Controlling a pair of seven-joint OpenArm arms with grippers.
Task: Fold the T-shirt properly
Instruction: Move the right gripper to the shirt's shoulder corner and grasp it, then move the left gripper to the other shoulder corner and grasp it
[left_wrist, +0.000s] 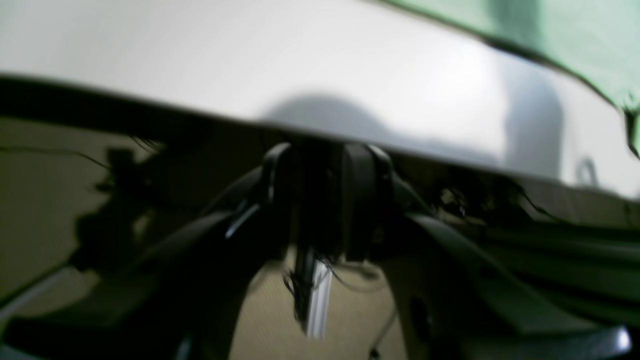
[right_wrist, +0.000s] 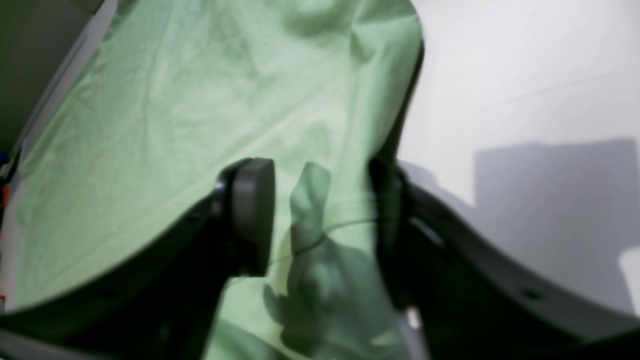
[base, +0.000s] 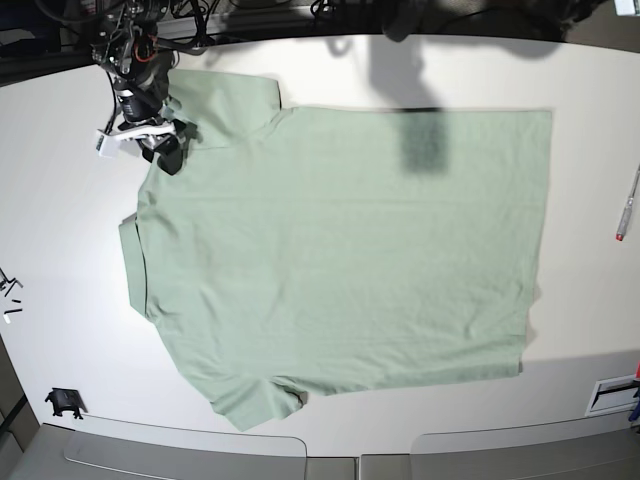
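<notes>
The right gripper (right_wrist: 320, 210) stands partly apart, its two dark fingers (right_wrist: 252, 215) straddling a raised fold of the T-shirt (base: 340, 250); the cloth rises between the pads, but whether they already pinch it cannot be told from the wrist view. In the base view this gripper (base: 160, 140) sits at the shirt's upper sleeve, near the shoulder seam, by the far left corner of the white table (base: 60, 300). The left gripper (left_wrist: 320, 200) is seen only in its own blurred wrist view: its fingers appear drawn close together with nothing visible between them, hovering over the table's edge, with a corner of the green cloth up to the right of it; whether they meet fully cannot be told. The shirt lies flat and spread out on the table, filling most of its middle. Its long axis runs across the base view, collar end toward the left and straight hem toward the right, one sleeve pointing to the far edge and the other to the near edge. Well to the right of the hem a pen (base: 628, 205) lies near the table's edge.
</notes>
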